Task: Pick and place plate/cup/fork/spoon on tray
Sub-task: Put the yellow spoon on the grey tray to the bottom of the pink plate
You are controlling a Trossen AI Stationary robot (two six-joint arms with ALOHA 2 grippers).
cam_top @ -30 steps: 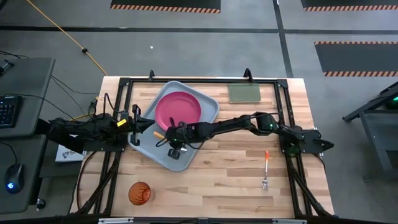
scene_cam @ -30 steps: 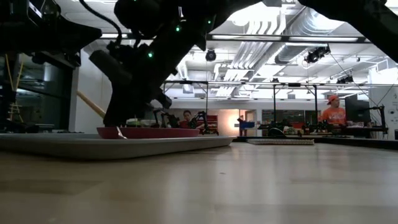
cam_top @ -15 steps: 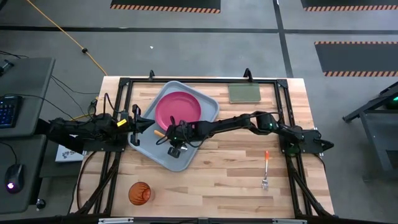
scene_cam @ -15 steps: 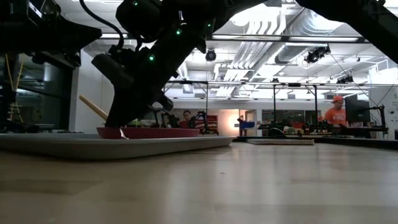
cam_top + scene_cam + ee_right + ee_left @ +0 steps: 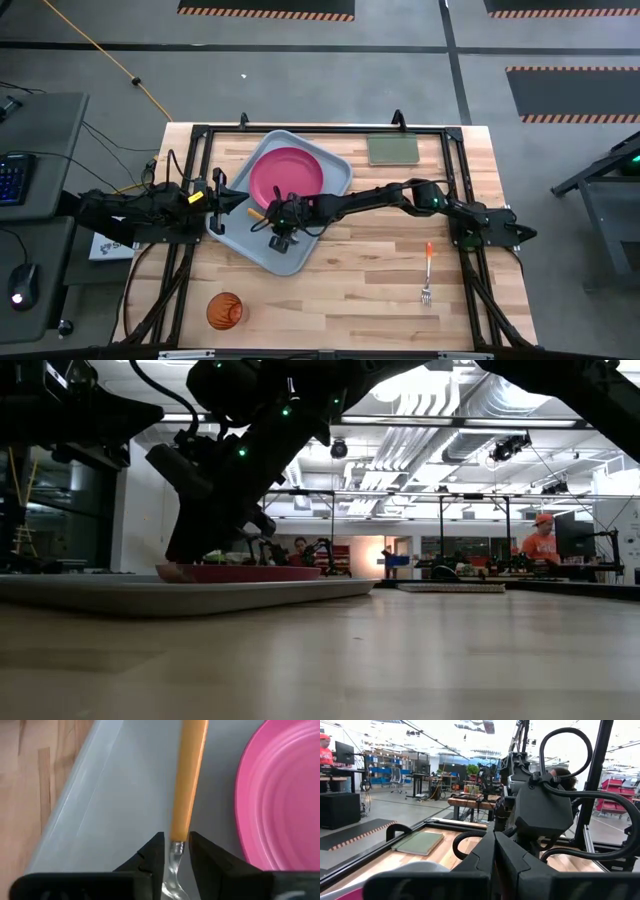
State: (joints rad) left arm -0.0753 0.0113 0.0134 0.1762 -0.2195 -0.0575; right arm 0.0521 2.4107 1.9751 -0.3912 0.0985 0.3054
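The grey-blue tray lies at the table's far left with the pink plate in it. The spoon lies flat in the tray beside the plate, orange handle pointing away from its metal bowl. My right gripper points down over the spoon's neck, narrowly open, one finger on either side of it. My left gripper is shut and empty by the tray's left rim. The orange cup stands near the front left. The fork lies on the right.
A flat green pad lies at the far right of the table. A black frame runs around the table's edges. Bare wood shows between the tray and the fork. People and benches show in the room beyond.
In the low view the spoon's orange handle stood slanting up to the left of my right gripper; it has dropped out of sight onto the tray. My right gripper has stayed almost where it was above the tray.
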